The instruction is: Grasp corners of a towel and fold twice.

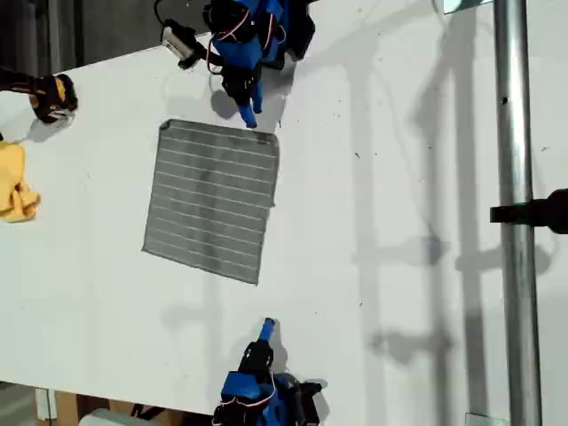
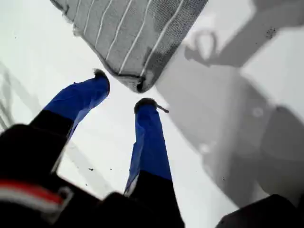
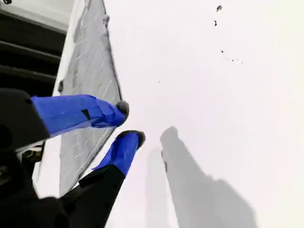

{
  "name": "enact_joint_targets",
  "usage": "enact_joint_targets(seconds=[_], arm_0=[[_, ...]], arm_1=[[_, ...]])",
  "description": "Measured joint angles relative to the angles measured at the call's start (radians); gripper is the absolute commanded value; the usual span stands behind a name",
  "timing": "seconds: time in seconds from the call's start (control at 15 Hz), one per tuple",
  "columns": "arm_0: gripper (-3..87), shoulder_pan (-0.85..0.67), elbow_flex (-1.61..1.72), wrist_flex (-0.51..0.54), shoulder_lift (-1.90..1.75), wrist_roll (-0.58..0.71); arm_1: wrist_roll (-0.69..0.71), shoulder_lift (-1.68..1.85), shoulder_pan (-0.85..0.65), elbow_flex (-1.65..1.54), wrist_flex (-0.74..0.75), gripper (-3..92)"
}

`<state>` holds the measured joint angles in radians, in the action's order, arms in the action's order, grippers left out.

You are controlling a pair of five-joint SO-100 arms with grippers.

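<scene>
The grey towel (image 1: 213, 200) with thin white stripes lies flat on the white table (image 1: 399, 177). My first gripper (image 1: 250, 118) comes in from the top of the exterior view and is open, its blue fingertips just short of one of the towel's corners (image 1: 273, 135). In the first wrist view that corner (image 2: 140, 85) sits right ahead of the first gripper (image 2: 123, 90), not between the fingers. My second gripper (image 1: 267, 327) stands at the bottom of the exterior view, a short way off the towel's near edge. In the second wrist view the second gripper (image 3: 129, 122) is open and empty, with the towel (image 3: 90, 80) off to one side.
A yellow cloth (image 1: 13, 182) lies at the exterior view's left edge, with a black and orange object (image 1: 49, 93) above it. A metal pole (image 1: 515, 213) with a black clamp (image 1: 543, 211) crosses the exterior view's right side. The table's edge runs along the exterior view's top left.
</scene>
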<state>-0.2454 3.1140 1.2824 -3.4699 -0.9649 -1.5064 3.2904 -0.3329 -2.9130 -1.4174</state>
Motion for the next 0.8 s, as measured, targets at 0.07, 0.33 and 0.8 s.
enact_joint_targets(seconds=[0.07,0.33,0.8], arm_0=[[-0.2,0.0,0.0,0.005,0.0,-0.012],[-0.3,-0.005,0.0,0.009,0.0,-0.485],[-0.1,-0.005,0.0,0.009,0.0,-0.508]], arm_1=[[0.0,0.002,0.006,0.006,-0.002,-0.2],[0.005,0.003,0.086,0.037,0.02,-0.2],[0.055,-0.268,0.156,0.371,0.046,-0.2]])
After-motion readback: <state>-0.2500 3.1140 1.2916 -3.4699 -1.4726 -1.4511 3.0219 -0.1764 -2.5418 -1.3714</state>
